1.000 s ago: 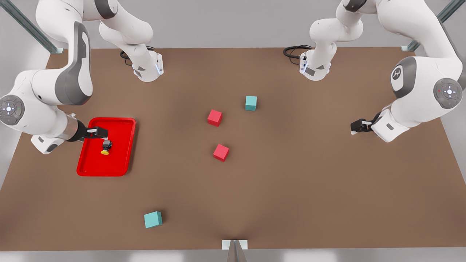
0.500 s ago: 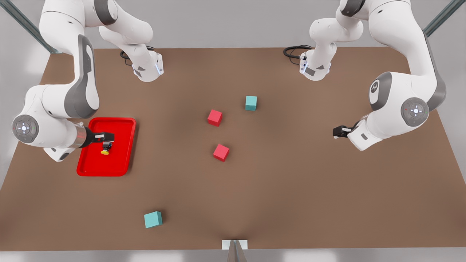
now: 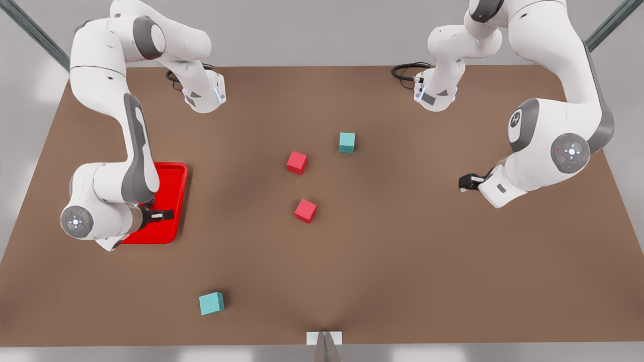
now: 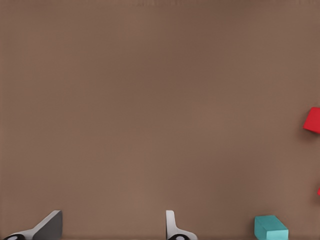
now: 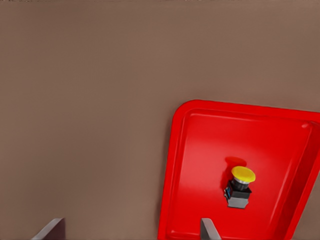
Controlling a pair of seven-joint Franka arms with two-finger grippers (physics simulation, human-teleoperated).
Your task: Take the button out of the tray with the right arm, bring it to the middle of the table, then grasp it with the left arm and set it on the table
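Note:
The button (image 5: 239, 187), a black body with a yellow cap, lies on its side on the floor of the red tray (image 5: 200, 165). My right gripper (image 5: 131, 230) is open and holds nothing. One fingertip is over the tray's rim and the other is over the bare table, so the button is off to one side of the gap. In the front view this gripper (image 3: 163, 215) hangs over the tray's (image 3: 173, 181) near right part, and the arm hides the button. My left gripper (image 3: 465, 182) waits open above the table (image 3: 402, 251) at the front view's right, its fingertips (image 4: 172, 227) over bare brown surface.
Two red cubes (image 3: 297, 162) (image 3: 305, 210) and a teal cube (image 3: 346, 142) sit near the table's middle. Another teal cube (image 3: 211, 303) lies near the front edge. The left wrist view catches a teal cube (image 4: 270, 227) and a red cube (image 4: 313, 120).
The right arm swung toward the near side, carrying its gripper from over the button to the tray's near right part. The left gripper shifted slightly toward the middle, then held still.

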